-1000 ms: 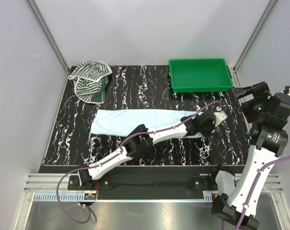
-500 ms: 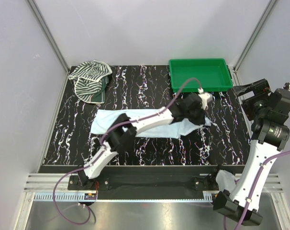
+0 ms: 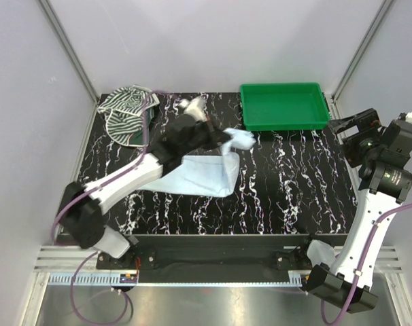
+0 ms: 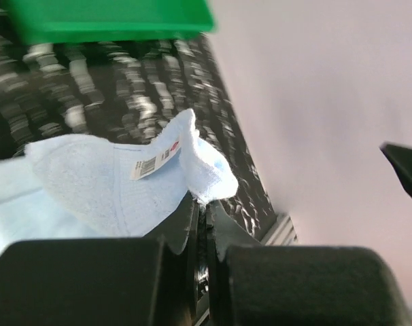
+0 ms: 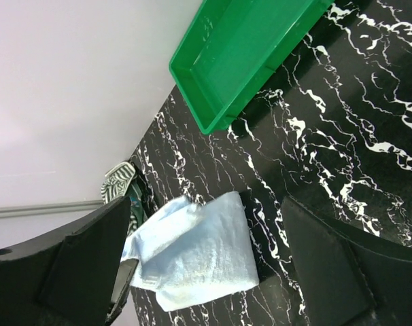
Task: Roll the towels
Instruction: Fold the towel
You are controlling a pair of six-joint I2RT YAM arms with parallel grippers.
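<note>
Far left corner of the black marbled table [image 3: 294,183]: the zebra-striped towel [image 3: 128,112] lies crumpled in a loose heap, not rolled, with nothing touching it.

The left arm reaches diagonally from the near left edge up to mid-table, crossing over the left part of the pale blue towel [image 3: 202,173]. The left gripper [image 4: 203,210] is clamped tight on that towel. In the wrist view the fingers [image 4: 185,231] meet with hardly a gap, and a corner of blue cloth is pinched between them. The pinched corner is held up off the table and flops over past the fingertips. A small white label [image 4: 155,159] with a barcode and a red mark is sewn at that edge.

The rest of the blue towel sits centre-left on the table. The lower layer is flat and the upper layer is doubled back over it, rising to the gripper. It is folded, not a roll. The raised corner hangs near the front left corner of the green tray [image 3: 285,126] but does not touch it.

The tray is at the far edge, right of centre. Its inside looks bare in both the top and right wrist views.

Far right: the right gripper [image 3: 350,129] hangs in the air beyond the table's right edge, well apart from both towels. Its jaws are spread wide with nothing between them. Its wrist view looks across the table at the tray and the blue towel.
</note>
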